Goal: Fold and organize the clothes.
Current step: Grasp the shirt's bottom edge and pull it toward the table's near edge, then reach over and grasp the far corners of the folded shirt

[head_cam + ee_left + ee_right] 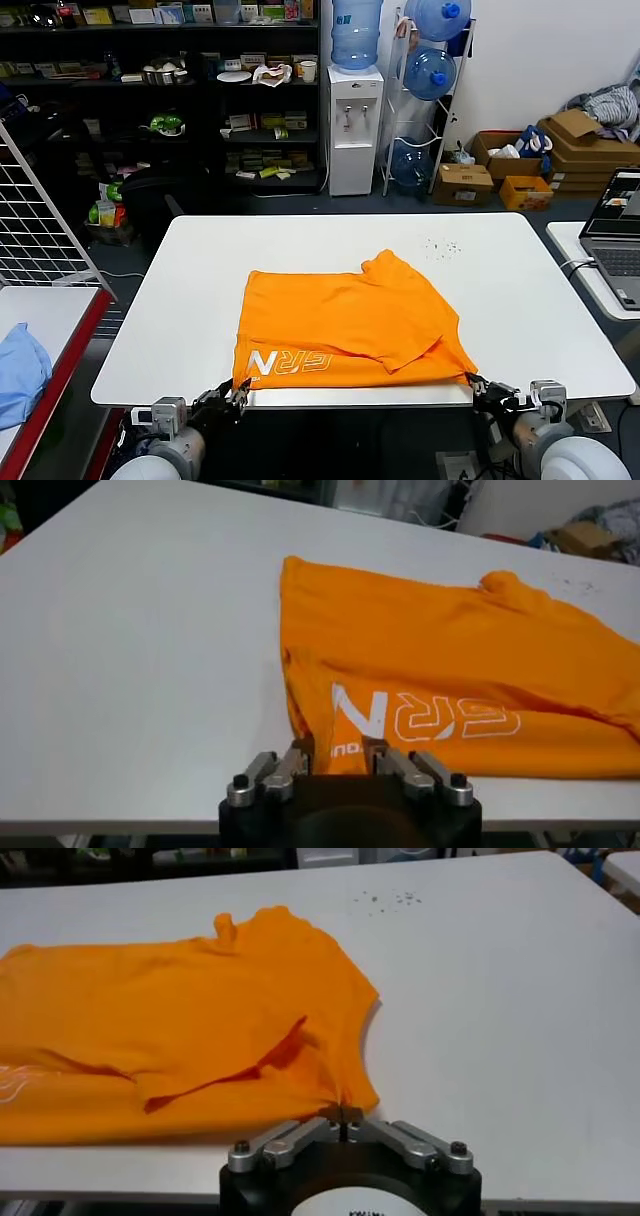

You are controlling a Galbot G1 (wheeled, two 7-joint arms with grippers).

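Observation:
The bright orange T-shirt (pixel 350 320) lies partly folded on the white table (pixel 300 240), its near hem at the front edge, white lettering (pixel 290 360) near the left corner. My left gripper (pixel 236 397) is at the shirt's near-left corner. In the left wrist view the shirt (pixel 450 670) has a hanging fold between the spread fingers of the left gripper (pixel 338 755), which is open. My right gripper (pixel 474 383) is at the near-right corner. In the right wrist view the right gripper (pixel 342 1116) is shut on a pinch of the shirt (pixel 180 1018).
A light blue cloth (pixel 20 370) lies on a side table at the left, behind it a wire rack (pixel 40 220). A laptop (pixel 615 225) sits on a table at the right. Small specks (pixel 442 247) dot the far table. Shelves and a water dispenser (pixel 355 120) stand behind.

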